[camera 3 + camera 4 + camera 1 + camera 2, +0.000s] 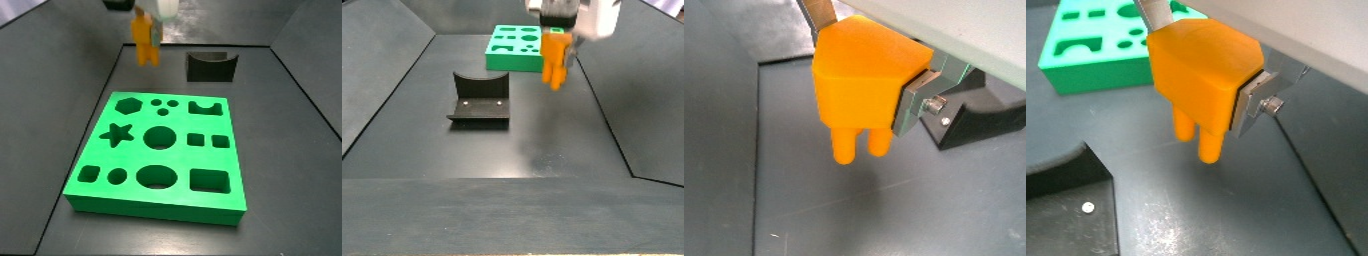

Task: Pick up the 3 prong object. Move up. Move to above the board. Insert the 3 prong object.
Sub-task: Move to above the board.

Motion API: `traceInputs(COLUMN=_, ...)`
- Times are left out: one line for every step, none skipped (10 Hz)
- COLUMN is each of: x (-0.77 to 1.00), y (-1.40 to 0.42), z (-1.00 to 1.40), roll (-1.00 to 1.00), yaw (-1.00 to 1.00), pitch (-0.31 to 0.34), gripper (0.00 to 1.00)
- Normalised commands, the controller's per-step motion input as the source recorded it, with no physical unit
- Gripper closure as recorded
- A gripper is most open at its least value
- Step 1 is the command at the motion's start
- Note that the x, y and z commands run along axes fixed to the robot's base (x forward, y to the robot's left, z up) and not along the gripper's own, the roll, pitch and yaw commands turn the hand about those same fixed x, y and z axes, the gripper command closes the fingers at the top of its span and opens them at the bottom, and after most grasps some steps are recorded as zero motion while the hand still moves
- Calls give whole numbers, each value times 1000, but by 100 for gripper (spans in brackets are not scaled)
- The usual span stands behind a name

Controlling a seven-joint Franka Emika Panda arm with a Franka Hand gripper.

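My gripper [862, 70] is shut on the 3 prong object [861, 85], an orange peg block with thin legs pointing down. It hangs well above the dark floor, as both side views show [143, 42] [555, 58]. One silver finger [1251, 100] presses its side; the other finger [818, 14] shows behind its top. The board [163, 150], a bright green slab with star, hexagon, circle and square cutouts, lies flat on the floor. In a side view the object is beyond the board's far edge. The board also shows in a wrist view [1093, 45] and a side view [519, 47].
The fixture [478, 100], a dark bracket with a curved notch, stands on the floor apart from the board; it also shows in a side view [210, 66] and a wrist view [978, 118]. Sloping dark walls [54, 60] enclose the floor.
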Motion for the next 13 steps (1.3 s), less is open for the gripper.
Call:
traceInputs(x=374, y=-228, z=1000, roll=-180, yaw=-114, pitch=-146, gripper=100)
traceInputs(x=399, y=-242, z=1000, roll=-174, yaw=-112, pitch=-121, gripper=100)
traceInputs(x=360, y=-213, z=1000, roll=-166, yaw=-79, pitch=-35, gripper=100)
traceInputs(x=309, y=-179, z=1000, roll=-156, yaw=-47, pitch=30, gripper=100)
traceInputs(x=287, y=-163, z=1000, roll=-149, yaw=-38, pitch=46, gripper=100)
traceInputs(x=181, y=-97, z=838, roll=-131, yaw=-19, pitch=80, gripper=100)
traceInputs(x=133, y=-71, z=723, roll=-125, yaw=-15, pitch=85, gripper=100)
traceInputs(x=80, y=-42, z=558, roll=-116, yaw=-12, pitch=81, gripper=100)
traceInputs(x=42, y=-26, z=335, roll=-111, yaw=-10, pitch=80, gripper=100)
traceInputs(x=23, y=-1000, z=499, roll=15, yaw=1000, pitch=123, gripper=100)
traceInputs(x=27, y=-1000, z=473, roll=29, yaw=1000, pitch=124, gripper=100)
traceInputs(x=27, y=-1000, z=493, roll=40, yaw=1000, pitch=131, gripper=100)
traceInputs(x=31, y=-1000, z=499, roll=35, yaw=1000, pitch=134, gripper=100)
